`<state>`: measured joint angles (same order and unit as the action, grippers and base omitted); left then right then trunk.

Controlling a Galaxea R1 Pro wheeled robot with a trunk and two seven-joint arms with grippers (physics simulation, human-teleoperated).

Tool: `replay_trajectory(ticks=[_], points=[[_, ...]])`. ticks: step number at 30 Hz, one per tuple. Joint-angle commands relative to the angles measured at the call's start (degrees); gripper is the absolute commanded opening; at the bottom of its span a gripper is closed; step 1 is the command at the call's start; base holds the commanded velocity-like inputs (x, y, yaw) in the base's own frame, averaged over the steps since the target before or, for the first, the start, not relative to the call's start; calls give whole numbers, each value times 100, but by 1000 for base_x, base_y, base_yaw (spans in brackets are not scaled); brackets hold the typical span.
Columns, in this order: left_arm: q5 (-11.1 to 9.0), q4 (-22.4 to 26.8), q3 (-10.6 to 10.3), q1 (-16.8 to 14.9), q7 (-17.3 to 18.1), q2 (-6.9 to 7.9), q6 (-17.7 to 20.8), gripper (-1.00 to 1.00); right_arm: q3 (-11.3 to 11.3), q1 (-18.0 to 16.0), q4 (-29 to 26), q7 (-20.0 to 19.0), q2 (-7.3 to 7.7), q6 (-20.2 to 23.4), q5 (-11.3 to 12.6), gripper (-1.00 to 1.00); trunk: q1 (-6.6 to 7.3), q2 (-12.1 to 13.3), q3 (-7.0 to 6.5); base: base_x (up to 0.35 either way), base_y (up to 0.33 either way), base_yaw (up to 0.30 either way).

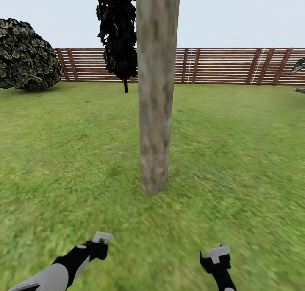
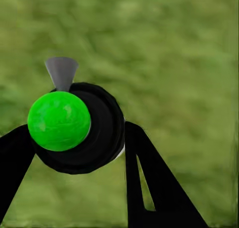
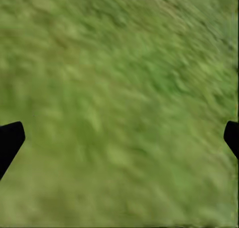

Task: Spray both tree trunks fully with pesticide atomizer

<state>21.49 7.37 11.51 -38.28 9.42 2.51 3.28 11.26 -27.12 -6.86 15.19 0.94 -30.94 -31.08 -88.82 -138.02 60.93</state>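
— So, what lay nearest?

— Blurry green grass, the floor (image 1: 237, 163) of the garden, running flat everywhere. Low in the head view were two grippers: the left gripper (image 1: 101, 241) and the right gripper (image 1: 216, 257). In the left wrist view the left fingers (image 2: 154, 183) clamped a pesticide atomizer (image 2: 79, 125), black-bodied with a bright green ball and a grey nozzle. The right fingers (image 3: 10, 140) stood spread wide over bare grass, holding nothing.

— And beyond?

— One thick mottled grey-brown tree trunk (image 1: 156, 91) stood upright just ahead, between the arms. Behind it hung dark blocky leaves (image 1: 117, 32), one rounded bush (image 1: 26, 55) at the left, then a brown slatted fence (image 1: 220, 66) under pale sky.

— Any writing?

— None legible.
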Motion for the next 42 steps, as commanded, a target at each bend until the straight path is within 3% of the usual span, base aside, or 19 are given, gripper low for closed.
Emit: replay_trajectory(ticks=[1, 5, 7, 8, 10, 13, 15, 25, 33, 39, 42], points=[[-47, -2, -6, -1, -11, -2, 65, -100, 25, 63, 7, 101, 32, -207, 115, 100, 0, 0, -1, 0, 0, 0], [-134, -1, -24, 0, -6, -18, 286, -100, 83, 249, 17, 258, 131, -543, 840, 100, 0, 0, -1, 54, 0, 0], [-143, 28, -20, -2, 6, -22, 518, -100, 85, 271, 18, 262, 161, -557, 1059, 100, 0, 0, -1, 269, 0, 0], [-149, 57, -18, -3, 21, -38, 784, -100, 86, 284, 16, 264, 194, -563, 1287, 100, 0, 0, -1, 313, -5, 0], [-151, 68, -18, -7, 23, -55, 902, -100, 86, 289, 13, 265, 202, -563, 1472, 100, 0, 0, -1, 320, -31, 0], [-153, 78, -21, -30, 24, -77, 1017, -100, 86, 294, 17, 262, 183, -563, 1939, 100, 0, 0, -1, 301, -137, 0], [-153, 82, -24, -45, 24, -81, 1124, -100, 86, 294, 20, 249, 175, -563, 2084, 100, 0, 0, -1, 255, -187, -5], [-145, 298, -34, -96, 46, -162, 1902, -100, 86, 295, 18, 239, 161, -563, 2193, 100, 0, 0, -9, 50, -262, -243], [-153, 698, -34, -100, 46, -152, 2054, -100, 86, 295, 25, 239, 158, -563, 2194, 100, 0, 0, -9, 96, -163, -265], [-432, 1283, 17, -151, 47, -193, 2086, -100, 86, 295, 42, 239, 152, -563, 2194, 100, 0, 0, -9, 1, -1, -9], [-484, 1382, -14, -268, 323, -187, 2480, -100, 86, 295, 44, 239, 152, -563, 2194, 100, 0, 0, -9, 0, 0, 0]])
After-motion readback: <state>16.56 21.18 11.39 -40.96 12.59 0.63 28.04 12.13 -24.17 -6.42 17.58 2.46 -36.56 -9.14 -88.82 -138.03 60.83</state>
